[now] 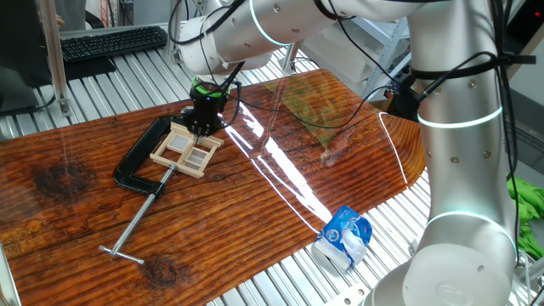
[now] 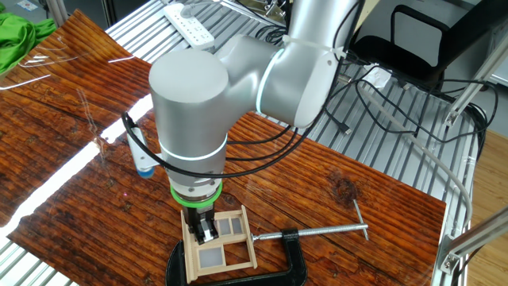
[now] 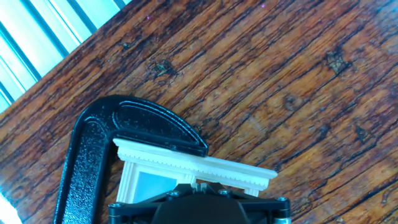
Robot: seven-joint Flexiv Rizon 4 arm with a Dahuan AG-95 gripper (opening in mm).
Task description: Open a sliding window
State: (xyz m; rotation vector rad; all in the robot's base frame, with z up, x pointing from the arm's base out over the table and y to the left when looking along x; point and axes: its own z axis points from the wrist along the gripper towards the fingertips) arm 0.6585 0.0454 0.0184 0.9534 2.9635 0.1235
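The sliding window (image 1: 188, 150) is a small pale wooden frame with three panes, lying flat on the wooden board. A black C-clamp (image 1: 136, 167) holds its left side. My gripper (image 1: 202, 125) points straight down onto the window's far edge. In the other fixed view the fingertips (image 2: 205, 231) rest on the window (image 2: 230, 248) near its cross bar. In the hand view the gripper (image 3: 199, 186) has its fingers drawn together just behind the window's top rail (image 3: 205, 165). Whether they touch the sash is hidden by the hand.
The clamp's long screw and T-handle (image 1: 129, 238) stretch toward the board's front edge. A crumpled blue-and-white bag (image 1: 343, 238) lies at the right edge. A clear plastic sheet (image 1: 327, 119) covers the far right. A keyboard (image 1: 110, 41) lies behind the board.
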